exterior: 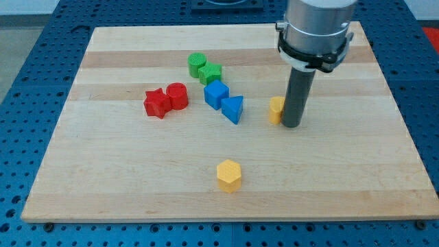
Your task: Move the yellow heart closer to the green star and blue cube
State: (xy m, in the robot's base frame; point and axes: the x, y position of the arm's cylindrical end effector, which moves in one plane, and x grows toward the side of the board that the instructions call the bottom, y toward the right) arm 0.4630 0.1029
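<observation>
So my tip [291, 125] is down on the wooden board [137, 178], right-of-centre in the view, and it's just a bare rod, nothing clamped or carried. The yellow heart [276, 110] sits tight against the tip's left side, touching or as good as. You only see a slice of it because the rod covers its right part, so you can't really tell which way its point faces or how its long axis runs.

Heading left from there, the blue triangular block [233, 109] is near the heart with a small gap between them, and it's touching the blue cube [216, 93] just up-left of it. The green star [210, 73] sits right against the cube's top edge, with the green cylinder [197, 64] snug on the star's upper left.

Further left you've got the red cylinder [178, 95] and red star [158, 103] pressed together. A yellow hexagonal block [229, 175] sits alone toward the view's bottom, well apart from everything.
</observation>
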